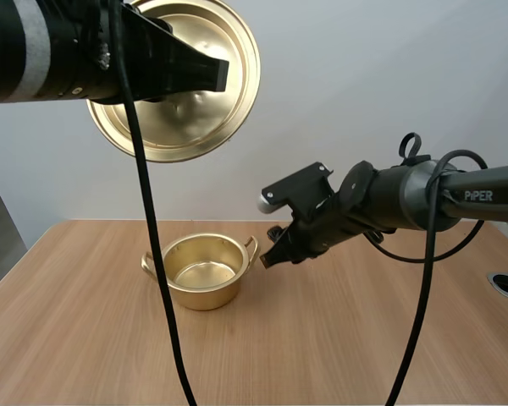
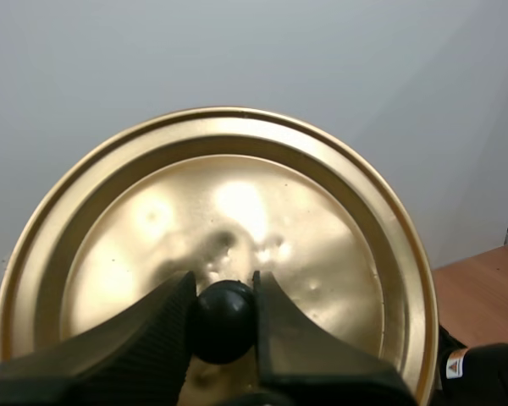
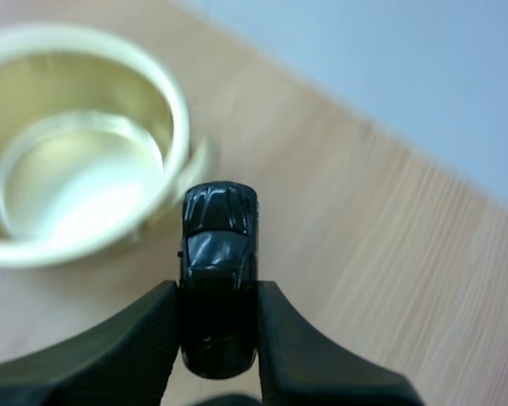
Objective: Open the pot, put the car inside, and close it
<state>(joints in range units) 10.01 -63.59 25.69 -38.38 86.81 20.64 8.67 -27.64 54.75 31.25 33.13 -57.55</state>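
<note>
We hold: lid (image 2: 262, 211), pinched by its black knob (image 2: 224, 326) in our left gripper (image 2: 223, 283), aloft; black car (image 3: 218, 245), clamped in our right gripper (image 3: 218, 288), near the open pot (image 1: 205, 296) on the table (image 1: 347, 338).

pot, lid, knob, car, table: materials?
Both pot and lid look like thin metal with a polished gold finish: mirror-like highlights, small dents in the lid. Brass or anodised aluminium, can't tell. The knob is smooth black, probably plastic. The car is glossy black, plastic or painted die-cast. The table shows light wood grain, possibly laminate.
</note>
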